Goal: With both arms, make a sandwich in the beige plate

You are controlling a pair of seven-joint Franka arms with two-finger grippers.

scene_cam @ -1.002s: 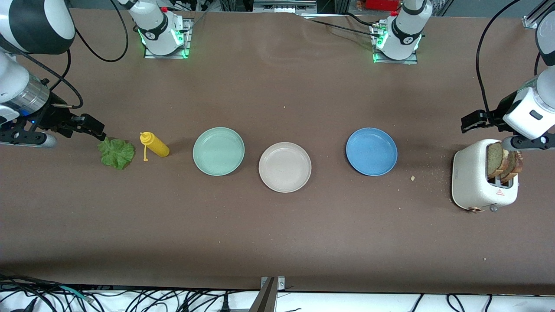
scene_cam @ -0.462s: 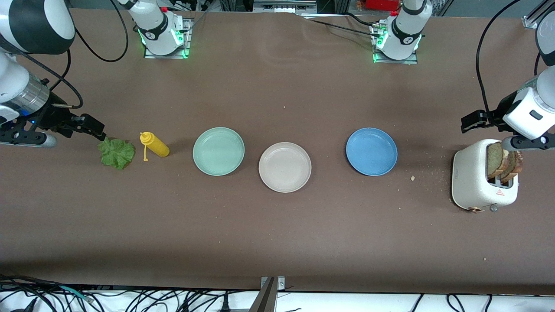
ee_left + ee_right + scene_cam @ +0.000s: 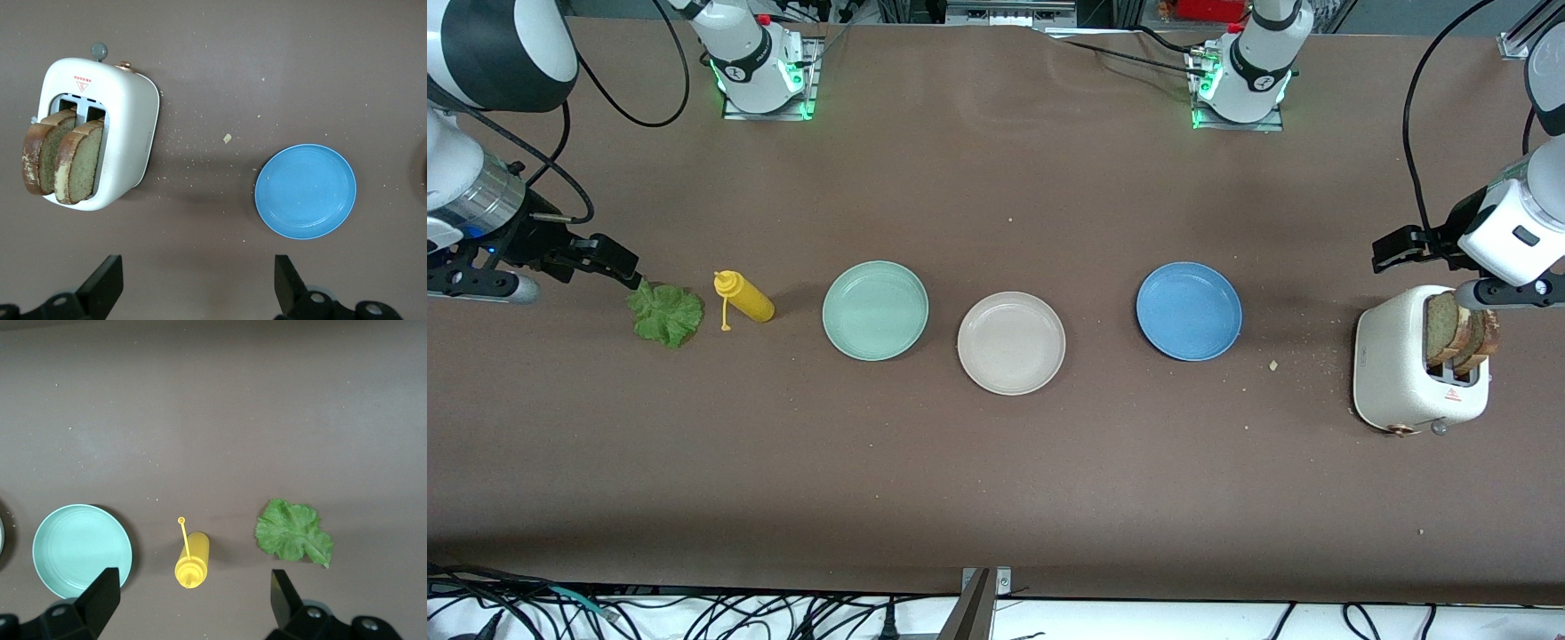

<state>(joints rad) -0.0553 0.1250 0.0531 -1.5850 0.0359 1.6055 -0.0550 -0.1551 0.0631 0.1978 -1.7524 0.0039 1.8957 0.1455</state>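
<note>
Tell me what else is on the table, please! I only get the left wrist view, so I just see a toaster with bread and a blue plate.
Observer: A beige plate sits beside the blue plate, toward the right arm's end, with nothing on it.
Operator: Is there salad?
Observer: Yes, a lettuce leaf lies flat near the right arm's end.
Operator: What's next to it?
Observer: A yellow squeeze bottle lies between the leaf and a mint-green plate.
Operator: Who's grabbing the leaf?
Observer: Nobody yet. The right gripper has its fingers open.

Matte beige plate, white toaster
</note>
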